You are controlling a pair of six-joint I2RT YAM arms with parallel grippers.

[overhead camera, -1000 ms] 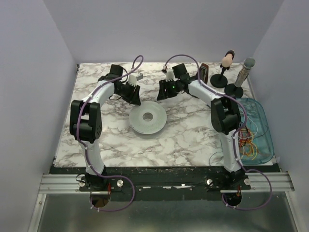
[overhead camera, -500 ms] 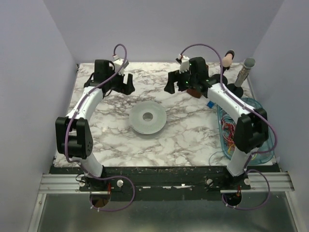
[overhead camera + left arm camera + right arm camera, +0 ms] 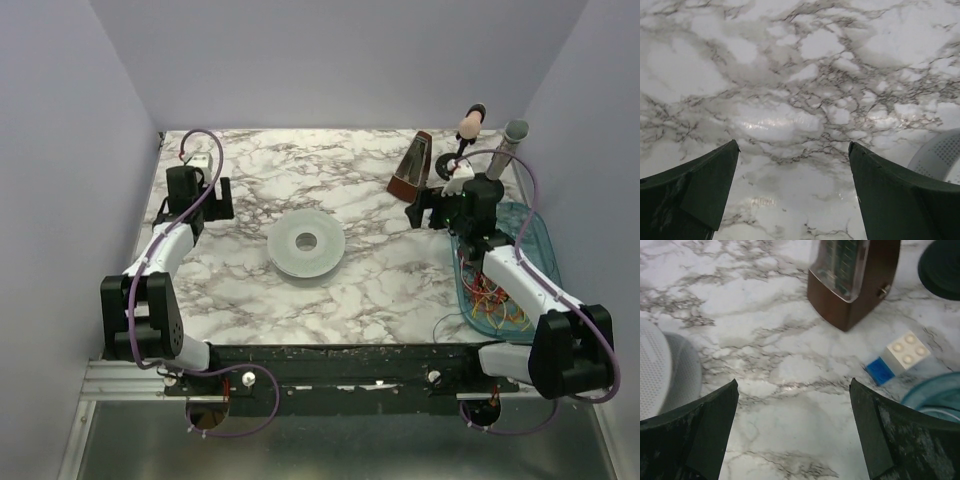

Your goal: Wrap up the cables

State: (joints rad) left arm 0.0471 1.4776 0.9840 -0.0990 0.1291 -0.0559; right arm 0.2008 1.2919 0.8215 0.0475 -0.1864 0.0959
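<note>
Your right gripper [image 3: 428,214]: jaws apart, empty. Cables [image 3: 497,296] heaped in tray [image 3: 545,250] near it, base-side. Left gripper [image 3: 200,207]: apart, well away.

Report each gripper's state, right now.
Left gripper: open, holding nothing.
Right gripper: open, holding nothing.

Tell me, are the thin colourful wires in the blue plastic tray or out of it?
In: the tangle of thin red, orange and yellow wires lies inside the blue plastic tray.
</note>
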